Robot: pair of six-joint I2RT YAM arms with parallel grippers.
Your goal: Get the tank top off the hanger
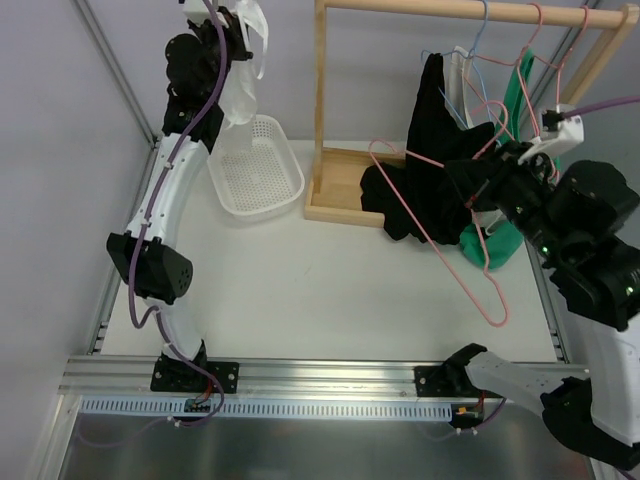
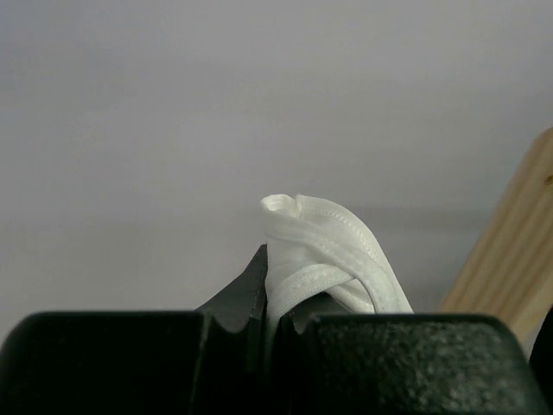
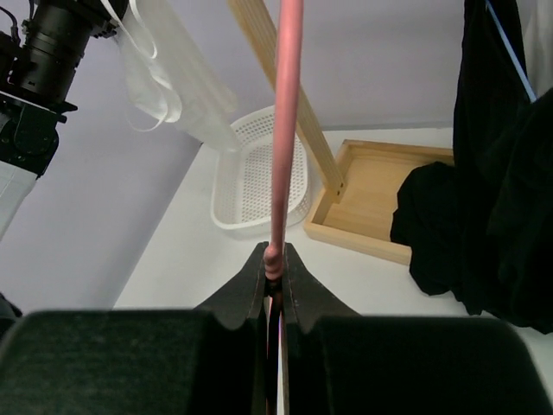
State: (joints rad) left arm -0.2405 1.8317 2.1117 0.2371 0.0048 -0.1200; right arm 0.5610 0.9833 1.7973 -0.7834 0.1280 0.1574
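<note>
The white tank top (image 1: 238,75) hangs from my left gripper (image 1: 226,28), raised high at the back left above the basket. In the left wrist view the gripper (image 2: 270,290) is shut on a fold of the white fabric (image 2: 324,246). My right gripper (image 1: 478,188) is shut on the bare pink wire hanger (image 1: 440,250), which slants down over the table in front of the rack. In the right wrist view the gripper (image 3: 275,259) pinches the pink wire (image 3: 285,130), and the tank top (image 3: 164,78) shows at the upper left, apart from the hanger.
A white perforated basket (image 1: 262,190) sits at the back left, under the tank top. A wooden rack (image 1: 340,195) stands at the back with black garments (image 1: 435,170), a green one (image 1: 495,245) and more wire hangers on its bar.
</note>
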